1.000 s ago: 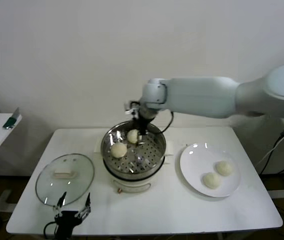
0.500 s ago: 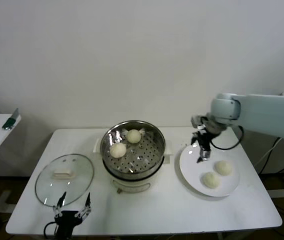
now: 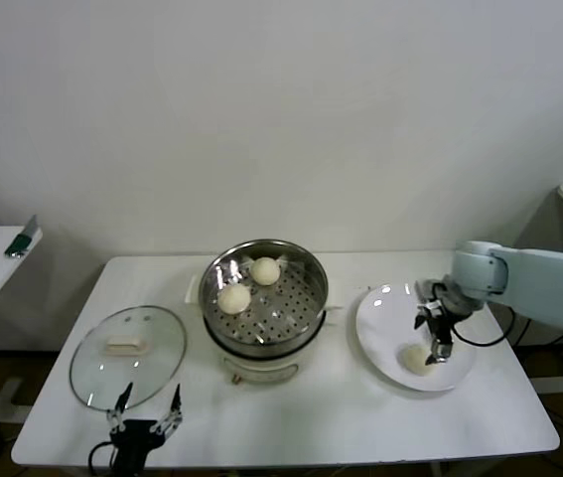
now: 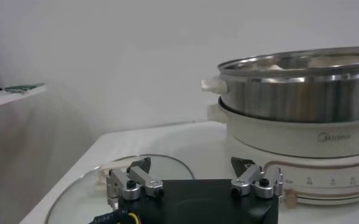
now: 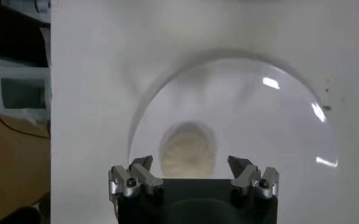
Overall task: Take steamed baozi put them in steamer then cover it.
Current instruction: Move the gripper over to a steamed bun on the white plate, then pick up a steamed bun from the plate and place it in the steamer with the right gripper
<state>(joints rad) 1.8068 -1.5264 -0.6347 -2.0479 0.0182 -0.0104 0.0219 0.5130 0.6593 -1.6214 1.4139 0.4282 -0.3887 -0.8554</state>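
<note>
Our right hand [image 3: 438, 343], fingers wide and empty, hovers over plate [image 3: 380, 338] at right of frame. Baozi [image 5: 187, 150] lies directly beneath, centred between fingers; straight descent suits. Two buns sit in steamer [image 3: 306, 298]. Left hand [image 3: 146, 414] open, parked by cover [image 3: 92, 373], lower left.

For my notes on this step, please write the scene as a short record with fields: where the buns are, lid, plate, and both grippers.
buns in steamer: two, one and one
steamer: open, no lid on it
bun on plate: one seen; any other is hidden by the gripper
plate: on the table, right of the steamer
lid: flat on the table, left of the steamer
right gripper: jaws open, over the plate at a bun
left gripper: jaws open, idle by the lid
</note>
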